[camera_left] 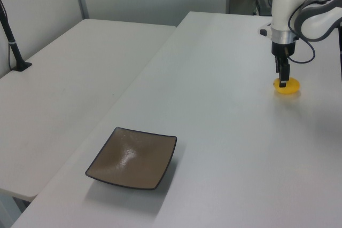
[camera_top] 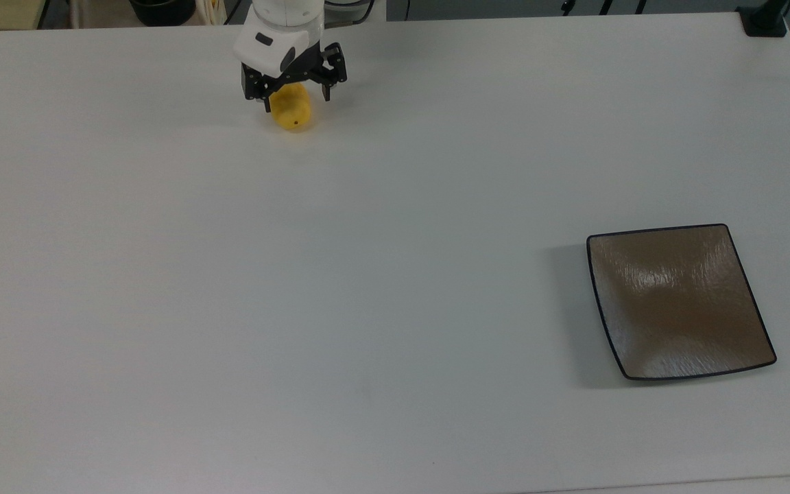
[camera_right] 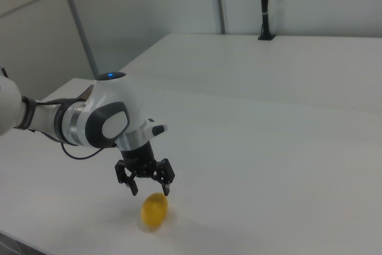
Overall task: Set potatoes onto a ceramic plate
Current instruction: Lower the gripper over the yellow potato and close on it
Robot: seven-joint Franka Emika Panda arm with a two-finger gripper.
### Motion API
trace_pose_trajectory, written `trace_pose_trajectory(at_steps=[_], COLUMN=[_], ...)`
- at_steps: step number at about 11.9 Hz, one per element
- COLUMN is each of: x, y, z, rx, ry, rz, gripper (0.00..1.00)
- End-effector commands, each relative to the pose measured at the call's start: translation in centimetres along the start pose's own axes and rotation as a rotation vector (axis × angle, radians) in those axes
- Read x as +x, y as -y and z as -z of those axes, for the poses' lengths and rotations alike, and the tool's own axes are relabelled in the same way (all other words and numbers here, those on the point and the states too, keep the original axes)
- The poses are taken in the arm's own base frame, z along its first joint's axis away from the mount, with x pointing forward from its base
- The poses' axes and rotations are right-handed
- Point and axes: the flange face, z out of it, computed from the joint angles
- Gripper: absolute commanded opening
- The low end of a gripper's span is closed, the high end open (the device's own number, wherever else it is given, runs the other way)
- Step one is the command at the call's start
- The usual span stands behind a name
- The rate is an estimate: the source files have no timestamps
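The potato [camera_top: 292, 111], a small bright-yellow oval with a tiny dark spot, lies on the white table [camera_top: 367, 274] near its far edge in the top view, toward the top view's left, and the gripper [camera_top: 294, 94] hangs right over its upper end with the two black fingers spread wide, one on each side of it. The square brown ceramic plate [camera_top: 679, 302] with its thin dark rim sits well apart from the potato, low on the top view's right, and holds nothing; light glints off its streaked, dished surface. In the left view the plate [camera_left: 132, 158] is in the foreground on the left view's left, and the potato [camera_left: 287, 87] is far back on the left view's right; here the gripper [camera_left: 283, 81] points straight down from the white arm [camera_left: 299, 12], its tips level with the top of the potato, though from this angle the fingers overlap and their gap cannot be judged. A second white table [camera_left: 64, 89] stands beside the first. In the right view the potato [camera_right: 154, 210] is close to the near table edge, and the gripper [camera_right: 149, 192] hovers just above it, fingers clearly apart and not closed on it, the arm [camera_right: 95, 117] bending in from the right view's left.
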Motion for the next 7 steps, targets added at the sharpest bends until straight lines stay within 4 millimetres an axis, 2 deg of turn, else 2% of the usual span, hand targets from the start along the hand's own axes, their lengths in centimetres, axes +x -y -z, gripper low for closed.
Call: trace_pose_trajectory(at_steps=[1,5,6,7], x=[-2.0,-3.1,-3.1,-3.1], y=[0.1,-0.6,-0.6,-0.6], z=[-2.4,-4.9,-5.1,-5.1], rx=[-0.039,-0.046,-0.049,-0.049], ry=[-0.015,-0.075,-0.089,-0.090], rz=[0.042,0.022,0.021,0.019], gripper=[1.00,1.00,0.95,0.81])
